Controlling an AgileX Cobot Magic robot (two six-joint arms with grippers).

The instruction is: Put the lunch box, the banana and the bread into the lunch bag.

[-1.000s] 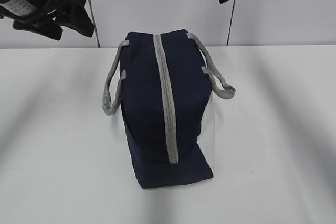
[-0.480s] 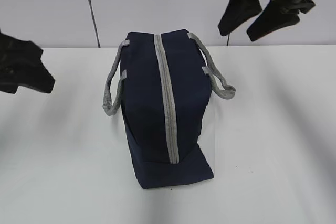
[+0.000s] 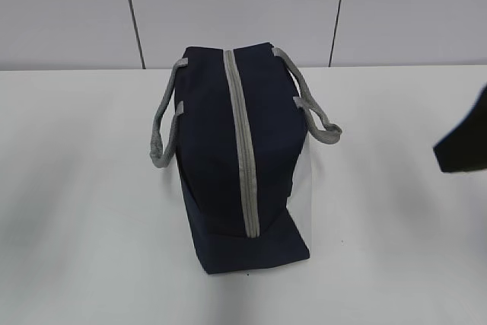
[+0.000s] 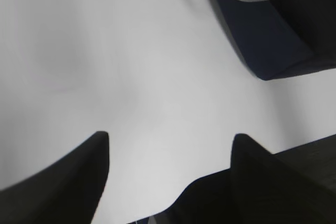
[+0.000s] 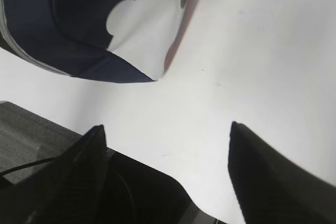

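Lunch bag [image 3: 228, 150] sits mid-table [image 3: 76, 226], zipper [image 3: 241, 150] fully closed. L gripper [image 4: 170, 140] jaws apart, bag at its 1 o'clock; R gripper [image 5: 165, 129] jaws apart, bag at 11.

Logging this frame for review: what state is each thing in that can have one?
lunch bag: upright on the table, zipper strip run shut along the top, both handles drooped to the sides.
left gripper: open, empty, over bare table.
right gripper: open, empty, beside the bag.
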